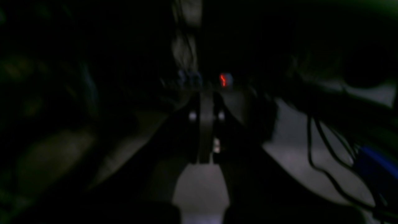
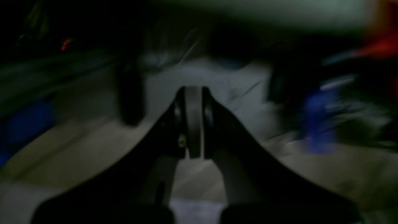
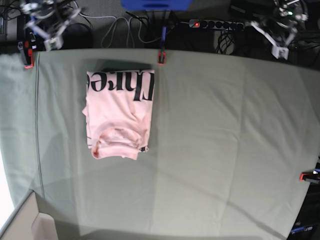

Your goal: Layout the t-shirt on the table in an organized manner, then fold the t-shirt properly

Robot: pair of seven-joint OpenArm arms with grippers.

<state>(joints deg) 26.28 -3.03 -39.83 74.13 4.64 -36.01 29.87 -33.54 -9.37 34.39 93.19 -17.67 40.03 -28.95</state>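
A wide surface (image 3: 225,140) draped in creased pale grey-green cloth fills nearly the whole overhead view, with small red clamps at its rim: one at the 12 o'clock edge (image 3: 161,56), one toward 10 o'clock (image 3: 28,61) and one toward 4 o'clock (image 3: 309,175). On its upper-left part, around 10 to 11 o'clock from the centre, lies the t-shirt (image 3: 119,114), light pink and folded into a compact upright rectangle. Its long axis runs from 12 to 6 o'clock. The end toward 12 o'clock carries large black serif lettering that reads roughly "hre", cut off by the folds; the end toward 6 o'clock shows a rounded fold of fabric and a small dark tag (image 3: 143,148) at its 5 o'clock corner. Both arms sit beyond the far edge, well apart from the garment. The right gripper (image 3: 49,31) is in the 11 o'clock corner of the view, off the shirt's 10 o'clock side; the left gripper (image 3: 280,44) is in the 1 o'clock corner, far across the cloth. Neither touches the shirt. Both wrist views are dark and blurred, yet each shows its black jaws pressed together with no gap and nothing between them: the left pair (image 1: 206,133) and the right pair (image 2: 193,121). A black power strip (image 3: 215,24) with a lit red switch lies on the floor behind the surface, among loose cables.
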